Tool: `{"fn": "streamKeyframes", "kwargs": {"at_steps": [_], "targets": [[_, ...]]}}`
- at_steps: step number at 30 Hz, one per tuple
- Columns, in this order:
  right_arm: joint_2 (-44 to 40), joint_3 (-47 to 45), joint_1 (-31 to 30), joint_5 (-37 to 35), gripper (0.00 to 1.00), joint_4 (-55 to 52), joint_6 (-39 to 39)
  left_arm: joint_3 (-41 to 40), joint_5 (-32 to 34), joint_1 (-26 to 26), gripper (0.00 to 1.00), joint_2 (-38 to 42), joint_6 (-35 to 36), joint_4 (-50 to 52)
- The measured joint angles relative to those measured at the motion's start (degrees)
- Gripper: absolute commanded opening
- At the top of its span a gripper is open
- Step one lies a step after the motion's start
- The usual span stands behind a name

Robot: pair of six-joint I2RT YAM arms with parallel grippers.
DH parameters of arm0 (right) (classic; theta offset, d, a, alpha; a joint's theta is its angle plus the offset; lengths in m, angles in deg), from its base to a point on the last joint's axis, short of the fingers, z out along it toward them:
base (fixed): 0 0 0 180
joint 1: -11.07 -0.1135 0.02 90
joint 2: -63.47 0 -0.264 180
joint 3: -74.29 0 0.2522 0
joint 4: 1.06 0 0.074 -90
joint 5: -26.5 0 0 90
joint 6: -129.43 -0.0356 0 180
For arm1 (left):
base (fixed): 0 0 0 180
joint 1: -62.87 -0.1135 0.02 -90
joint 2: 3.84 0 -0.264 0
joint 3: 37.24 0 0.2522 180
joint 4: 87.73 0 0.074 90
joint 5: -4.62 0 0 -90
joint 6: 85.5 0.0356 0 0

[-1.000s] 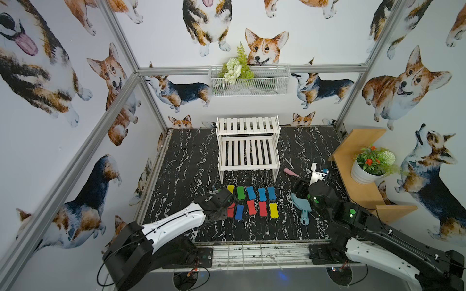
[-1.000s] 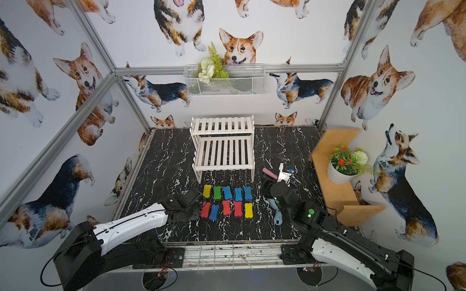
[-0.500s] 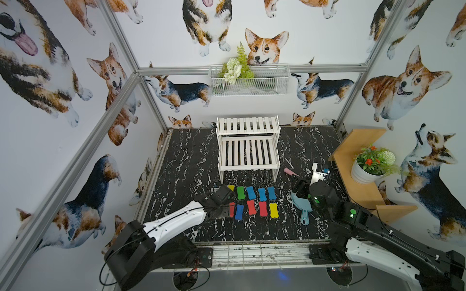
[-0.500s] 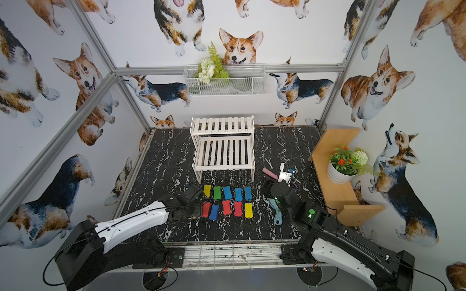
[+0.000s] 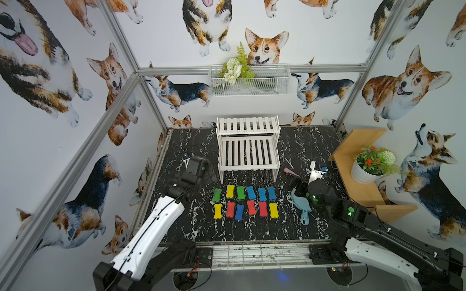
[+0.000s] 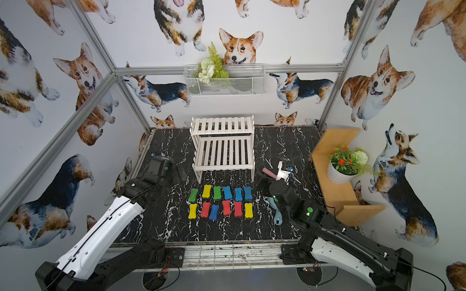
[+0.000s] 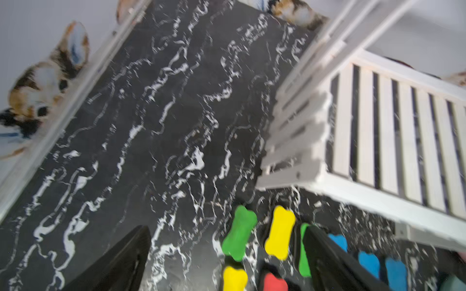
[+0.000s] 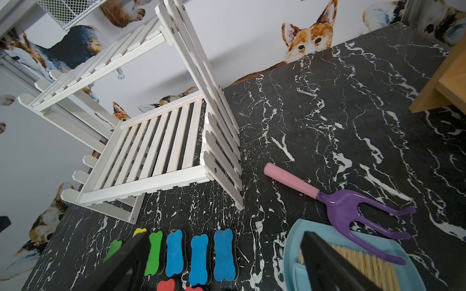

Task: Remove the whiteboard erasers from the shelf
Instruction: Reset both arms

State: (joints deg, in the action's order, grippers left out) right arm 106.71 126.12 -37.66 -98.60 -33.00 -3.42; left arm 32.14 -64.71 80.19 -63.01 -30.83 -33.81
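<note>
Seemingly done: in both top views the shelf (image 5: 249,166) is bare, and twelve erasers (image 5: 251,207) lie in two rows on the counter (image 5: 191,141) at its 6 o'clock; nothing looks left to remove. Earlier the left arm (image 5: 164,214) covered the rows' end; now it sits at their 9 o'clock. Left wrist: left gripper (image 7: 227,226) wide, empty. Right wrist: right gripper (image 8: 225,234) wide, empty.

On my black marbled table (image 5: 191,226) I count twelve bone-shaped whiteboard erasers with black felt undersides (image 5: 263,209): four blue-topped (image 5: 251,192), three red-topped (image 5: 251,207), three yellow-topped (image 5: 230,191) and two green-topped (image 5: 240,192). I also see one white slatted two-tier shelf (image 5: 248,166), one light-blue plastic dustpan (image 5: 298,201), one purple fork with a pink handle (image 8: 353,209), one tan wooden shelf unit (image 5: 358,191), one white wire basket (image 5: 249,85) and one white-potted plant (image 5: 370,163).
</note>
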Motion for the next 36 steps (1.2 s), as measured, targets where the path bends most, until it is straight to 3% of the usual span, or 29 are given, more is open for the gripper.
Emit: {"fn": "streamKeyframes", "kwargs": {"at_steps": [5, 11, 15, 21, 29, 36], "targets": [[0.1, 0.6, 0.0, -0.3, 1.0, 1.5, 1.0, -4.2, -1.4, -8.0, 0.99, -6.5, 7.6, -12.1], [-1.6, 0.1, 0.0, -1.4, 1.0, 3.0, 1.4, -12.1, 3.7, -10.0, 1.0, -12.8, 14.6, -29.3], [-3.1, -1.5, 0.0, -2.3, 1.0, 3.6, 1.3, -22.6, 7.5, -10.5, 1.0, -13.4, 20.9, -45.1], [-4.2, -2.4, 0.0, -3.5, 1.0, 4.4, 1.3, -31.3, 8.9, -10.9, 1.0, -18.6, 29.6, -70.2], [-3.7, -2.8, 0.0, -5.0, 1.0, 4.4, 1.2, -37.8, 6.5, -11.8, 1.0, -26.3, 32.1, -92.6], [1.7, -2.3, 1.7, -8.6, 1.0, 6.0, 2.3, -38.6, 2.8, -12.0, 1.0, -28.5, 33.4, -100.9]]}}
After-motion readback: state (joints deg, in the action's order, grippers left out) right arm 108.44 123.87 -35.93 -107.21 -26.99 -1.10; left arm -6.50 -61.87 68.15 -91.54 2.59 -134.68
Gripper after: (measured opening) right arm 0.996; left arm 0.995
